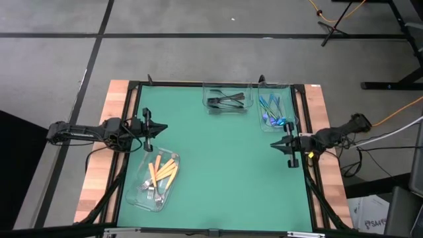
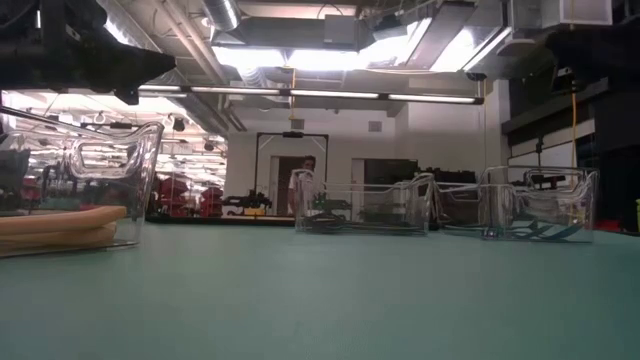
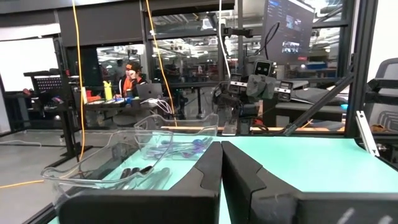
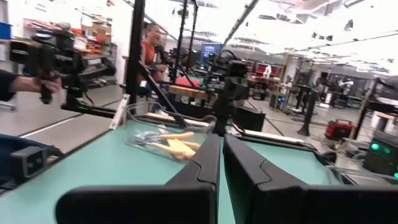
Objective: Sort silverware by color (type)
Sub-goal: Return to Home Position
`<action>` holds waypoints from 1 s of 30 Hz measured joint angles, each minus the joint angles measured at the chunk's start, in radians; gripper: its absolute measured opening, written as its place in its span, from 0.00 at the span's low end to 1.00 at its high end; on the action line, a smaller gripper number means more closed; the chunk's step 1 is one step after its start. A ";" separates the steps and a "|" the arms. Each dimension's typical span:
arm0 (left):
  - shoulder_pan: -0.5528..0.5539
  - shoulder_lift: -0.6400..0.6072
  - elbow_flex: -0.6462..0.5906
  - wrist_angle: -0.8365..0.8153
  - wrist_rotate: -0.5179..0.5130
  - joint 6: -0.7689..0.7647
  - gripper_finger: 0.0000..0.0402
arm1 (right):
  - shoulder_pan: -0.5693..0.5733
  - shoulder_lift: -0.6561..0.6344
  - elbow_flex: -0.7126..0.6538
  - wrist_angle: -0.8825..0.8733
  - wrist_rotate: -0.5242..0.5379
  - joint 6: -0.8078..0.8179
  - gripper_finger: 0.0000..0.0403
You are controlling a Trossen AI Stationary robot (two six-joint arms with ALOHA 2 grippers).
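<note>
The left gripper (image 1: 161, 128) and right gripper (image 1: 275, 143) hover at opposite table sides, each with its fingers pressed together on nothing. Orange-handled, silver-headed forks (image 1: 163, 173) lie in a clear plastic tray (image 1: 140, 198) just beside the left gripper. Iridescent blue utensils (image 1: 271, 110) lie in a second clear tray (image 1: 291, 89) just beside the right gripper, and all-black forks (image 1: 227, 100) in a third clear tray (image 1: 206, 89) farther from both.

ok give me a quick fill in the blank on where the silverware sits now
The orange-handled forks lie in the tray on the robot's ____ side.
Of the black forks and blue utensils, the ____ ones lie nearer the right gripper.
The left gripper has its fingers ____, holding nothing.
Missing: left; blue; shut
</note>
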 joint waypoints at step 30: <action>0.000 0.000 0.000 -0.083 -0.001 -0.046 0.01 | -0.466 0.001 0.022 -0.199 -0.401 0.078 0.05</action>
